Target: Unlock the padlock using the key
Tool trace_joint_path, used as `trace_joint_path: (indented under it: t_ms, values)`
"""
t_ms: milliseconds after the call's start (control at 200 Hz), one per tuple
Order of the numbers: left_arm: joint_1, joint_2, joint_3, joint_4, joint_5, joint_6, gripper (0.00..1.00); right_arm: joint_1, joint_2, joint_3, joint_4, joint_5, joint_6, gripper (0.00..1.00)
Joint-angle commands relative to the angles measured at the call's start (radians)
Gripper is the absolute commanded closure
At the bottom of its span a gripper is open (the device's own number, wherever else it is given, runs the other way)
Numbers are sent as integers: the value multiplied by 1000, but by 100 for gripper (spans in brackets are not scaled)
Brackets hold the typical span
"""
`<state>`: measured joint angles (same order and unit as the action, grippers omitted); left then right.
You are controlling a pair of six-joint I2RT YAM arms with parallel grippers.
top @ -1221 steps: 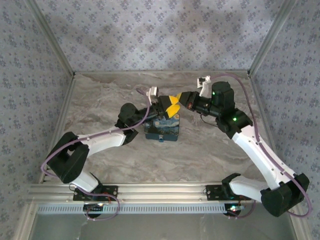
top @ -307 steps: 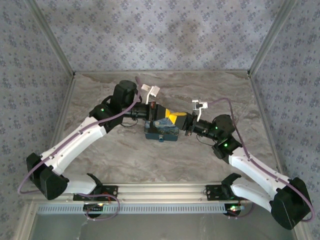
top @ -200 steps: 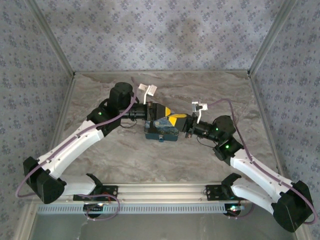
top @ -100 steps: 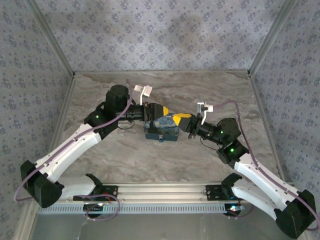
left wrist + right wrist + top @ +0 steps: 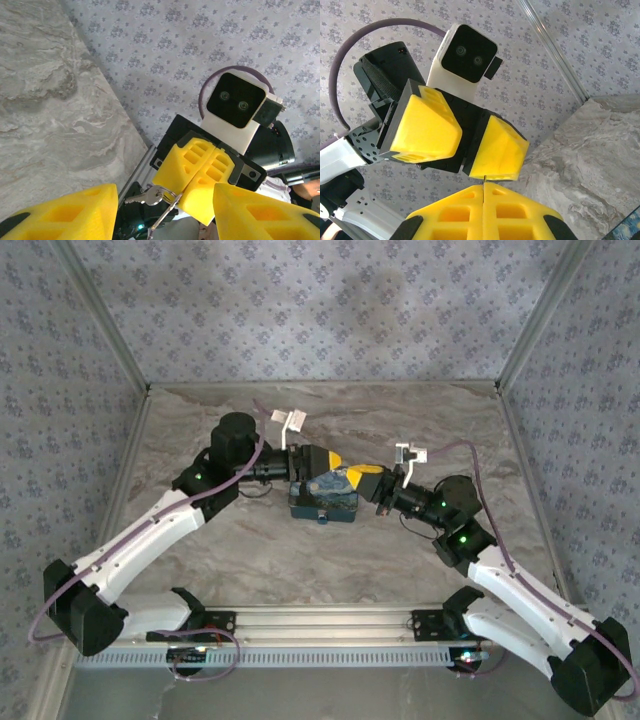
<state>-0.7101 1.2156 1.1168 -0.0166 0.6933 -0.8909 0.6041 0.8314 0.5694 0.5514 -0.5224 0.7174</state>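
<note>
1. Nearest, the silver aluminium rail [image 5: 330, 621] carries both arm bases. From there the arms reach inward from either side and meet over the middle of the grey marbled tabletop [image 5: 250, 560].
2. The blue rectangular tin painted with a swirling night sky [image 5: 322, 502] lies flat on the tabletop, just under the point where the grippers meet. I cannot tell where the padlock is. A small pale detail on the tin's near edge is too small to identify, and the yellow blocks above the tin are the grippers' own fingers.
3. The right gripper [image 5: 358, 475] has its yellow fingers pressed fully together. In the left wrist view, a small silver metal key [image 5: 141, 198] on a thin wire ring sticks straight out from between those fingertips, with a second key loose on the ring. The grip seems to be on the key's head rather than the blade. That grip carries the key and, in my judgement, holds it firmly, with its blade pointing out.
4. The left gripper [image 5: 325, 460] faces the right one almost tip to tip. Its jaws stand well apart, with nothing between them and nothing touched. It looks placed to take or steady the key, so a handover or regrasp is probably the step in hand.
5. Farthest back stands the pale patterned wallpaper wall [image 5: 320, 310].
</note>
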Motion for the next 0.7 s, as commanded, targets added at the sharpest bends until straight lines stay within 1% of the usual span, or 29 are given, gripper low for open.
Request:
trace_joint_path:
  t_ms: [0,55,105,320,495,545,640,685,695]
  values:
    - [-14,7,0,65,29,-10,52,-7,1,2,50,21,16,100]
    - [-14,10,0,69,28,-11,55,-10,2,-4,59,28,23,100]
    - [-15,12,1,69,28,-13,60,-15,3,-8,66,29,28,100]
    - [-15,13,3,75,25,-11,77,-23,5,-17,64,32,34,100]
    - [-15,15,6,83,23,-10,87,-23,3,-27,60,24,40,100]
    - [-15,15,5,87,24,-10,93,-22,2,-30,59,24,41,100]
    - [-15,13,5,87,25,-7,100,-24,-4,-35,54,24,41,100]
    - [-15,13,6,80,25,-1,100,-24,-5,-34,44,21,38,100]
    - [-15,13,6,78,25,-1,100,-24,-6,-34,41,21,37,98]
